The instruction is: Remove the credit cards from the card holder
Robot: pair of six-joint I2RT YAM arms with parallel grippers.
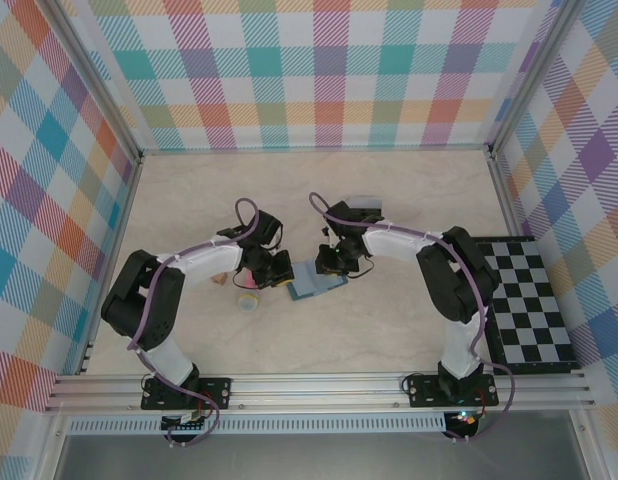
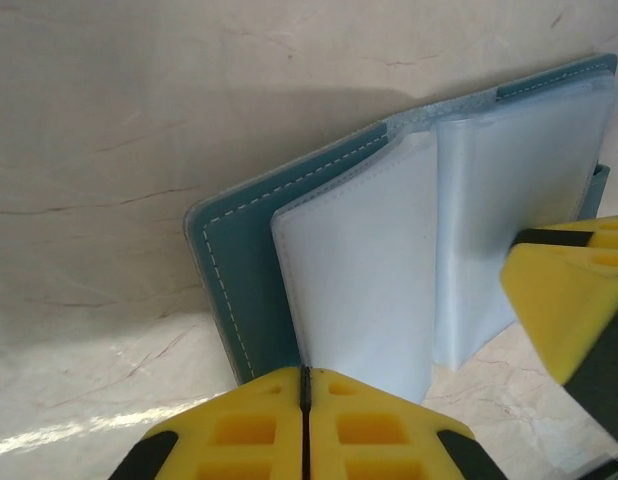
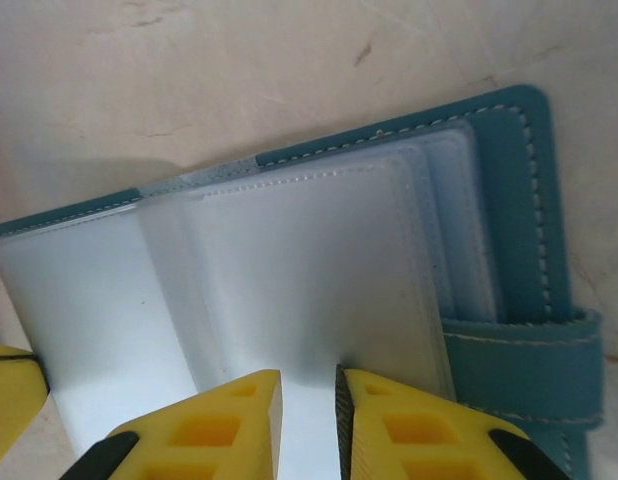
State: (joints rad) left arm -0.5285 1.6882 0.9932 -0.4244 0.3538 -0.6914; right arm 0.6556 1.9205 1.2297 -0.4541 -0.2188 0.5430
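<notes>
Steadying the open card holder (image 2: 229, 290), the left gripper (image 2: 304, 400) pinches one clear sleeve (image 2: 359, 270) with jaws shut, while the right gripper (image 3: 309, 400) straddles another, jaws barely apart, likely to part the pockets.

Robot lab cell: plaid walls (image 1: 319, 70), aluminium frame (image 1: 319, 388), checkerboard panel (image 1: 529, 300).

No legible text, label or number anywhere.
</notes>
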